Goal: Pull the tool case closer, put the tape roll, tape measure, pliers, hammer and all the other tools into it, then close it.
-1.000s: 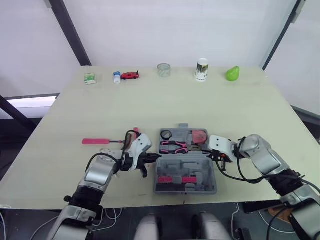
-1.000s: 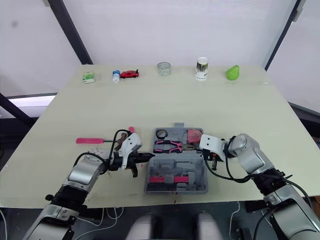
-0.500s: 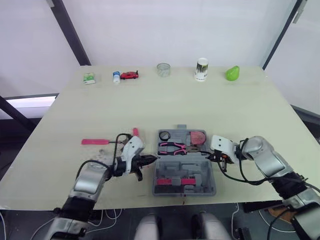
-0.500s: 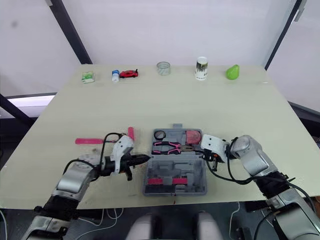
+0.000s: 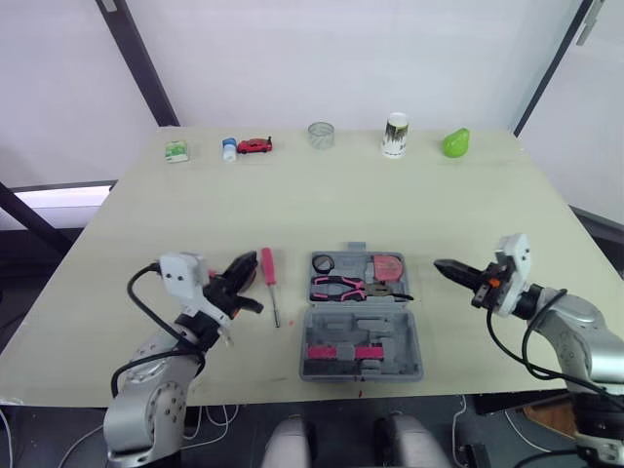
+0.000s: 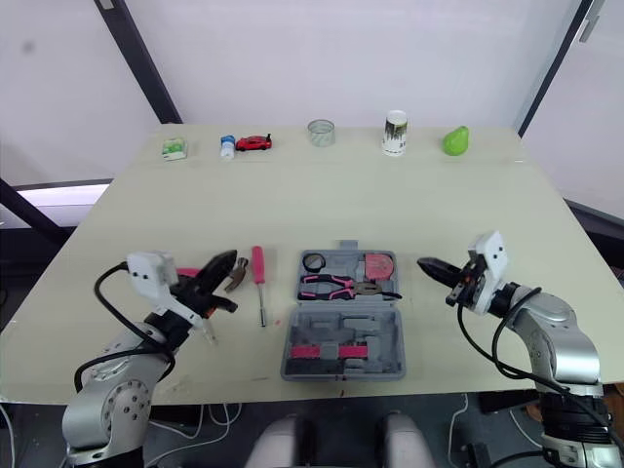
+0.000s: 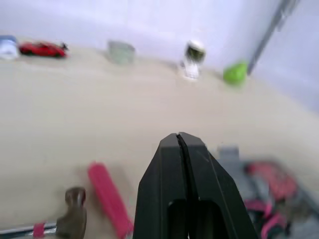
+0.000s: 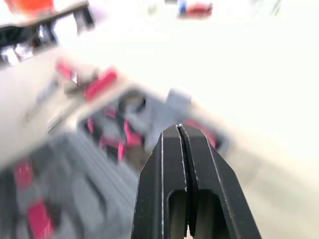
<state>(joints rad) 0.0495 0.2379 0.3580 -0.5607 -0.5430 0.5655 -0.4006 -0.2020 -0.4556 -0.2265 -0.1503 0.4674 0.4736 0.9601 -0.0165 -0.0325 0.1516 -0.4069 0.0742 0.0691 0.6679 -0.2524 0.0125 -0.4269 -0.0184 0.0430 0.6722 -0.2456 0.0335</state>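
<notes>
The left black two-fingered gripper (image 5: 248, 264) was pressed closed and empty, pointing inward; the right black two-fingered gripper (image 5: 441, 265) mirrored it.

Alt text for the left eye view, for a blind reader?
An open grey tool case lies on the table, pliers inside, a red screwdriver beside it. The left gripper and right gripper, both shut, flank it.

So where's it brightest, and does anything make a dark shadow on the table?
Right wrist view: the table glares almost white beyond the shut right gripper. Left eye view: soft, even light, with no dark shadow around the tool case. Left wrist view: gentle light, no glare past the shut left gripper.
</notes>
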